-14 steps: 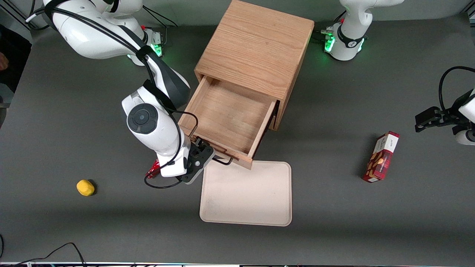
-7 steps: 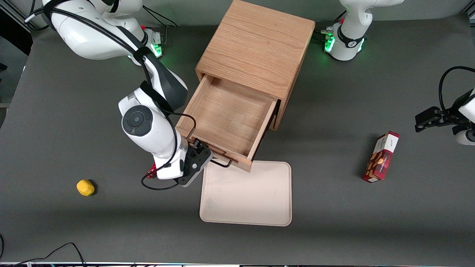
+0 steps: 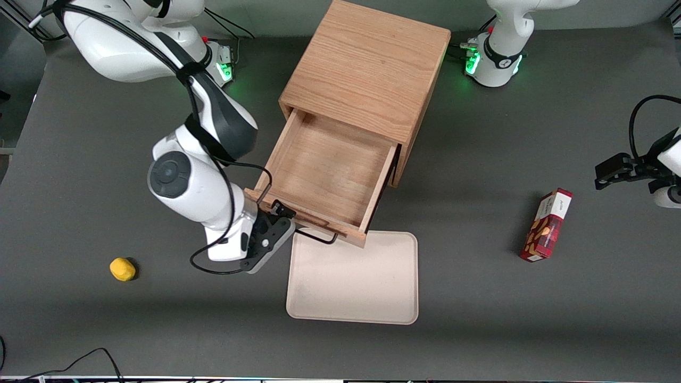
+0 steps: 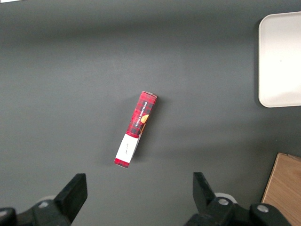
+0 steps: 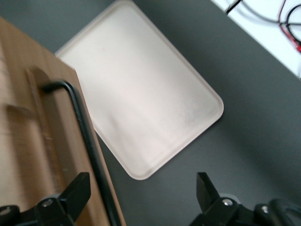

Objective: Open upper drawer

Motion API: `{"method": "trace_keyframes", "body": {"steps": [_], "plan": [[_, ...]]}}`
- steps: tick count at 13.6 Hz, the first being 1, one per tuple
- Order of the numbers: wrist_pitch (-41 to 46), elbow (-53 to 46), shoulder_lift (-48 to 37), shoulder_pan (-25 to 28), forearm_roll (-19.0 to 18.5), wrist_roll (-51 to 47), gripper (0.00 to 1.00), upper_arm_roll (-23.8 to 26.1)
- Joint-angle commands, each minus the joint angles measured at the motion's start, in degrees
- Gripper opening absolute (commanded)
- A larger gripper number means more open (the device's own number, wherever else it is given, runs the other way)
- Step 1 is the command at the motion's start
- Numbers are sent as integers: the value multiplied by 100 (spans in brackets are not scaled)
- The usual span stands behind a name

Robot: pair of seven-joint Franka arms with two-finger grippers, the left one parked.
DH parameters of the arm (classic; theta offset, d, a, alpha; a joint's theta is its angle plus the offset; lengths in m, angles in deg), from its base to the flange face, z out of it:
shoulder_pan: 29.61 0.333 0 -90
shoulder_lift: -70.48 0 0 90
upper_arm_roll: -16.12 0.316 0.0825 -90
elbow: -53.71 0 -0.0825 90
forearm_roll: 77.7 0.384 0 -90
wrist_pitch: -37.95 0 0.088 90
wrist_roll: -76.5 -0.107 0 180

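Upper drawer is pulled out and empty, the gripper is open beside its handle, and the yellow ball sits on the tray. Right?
One thing is off: the yellow ball is not on the tray. The front view shows it on the bare table toward the working arm's end. The rest holds: the upper drawer is out and empty, and the gripper is open by the handle.
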Motion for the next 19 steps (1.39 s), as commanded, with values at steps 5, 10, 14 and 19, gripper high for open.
{"method": "trace_keyframes", "body": {"steps": [5,10,14,19], "plan": [[463,41,-857,-79,698,-677,100,-141],[1666,820,-2165,-860,952,-2453,100,-369],[2149,2096,-3520,-1686,1033,-3457,100,-537],[2423,2862,-4172,-1961,997,-3378,100,-924]]}}
